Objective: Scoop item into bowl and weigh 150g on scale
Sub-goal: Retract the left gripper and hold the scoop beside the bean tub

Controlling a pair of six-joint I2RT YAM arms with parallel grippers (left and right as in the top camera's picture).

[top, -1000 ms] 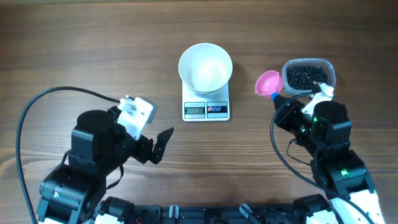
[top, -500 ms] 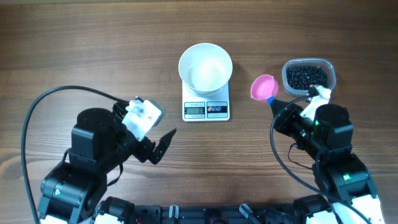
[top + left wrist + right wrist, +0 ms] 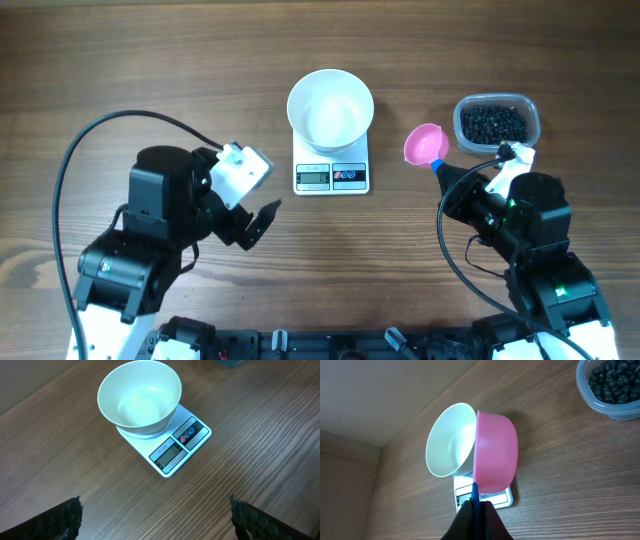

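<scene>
The white bowl (image 3: 330, 108) stands on the scale (image 3: 331, 176) at the table's middle; it looks empty. The item, small black beads (image 3: 492, 122), fills a clear tub at the right. My right gripper (image 3: 447, 172) is shut on the blue handle of a pink scoop (image 3: 425, 145), which hangs between tub and scale. No beads show in the scoop. In the right wrist view the scoop (image 3: 495, 452) overlaps the bowl (image 3: 449, 440). My left gripper (image 3: 250, 225) is open, left of and nearer than the scale. Between its fingers only bare wood shows, with the bowl (image 3: 139, 394) ahead.
The clear tub (image 3: 534, 118) sits at the back right, close to the right arm. A black cable (image 3: 100, 130) loops over the table at the left. Both arm bases fill the near edge.
The right gripper has drawn the pink scoop a little left and nearer, away from the tub. The left arm has shifted right, toward the scale, with its jaws still open.
</scene>
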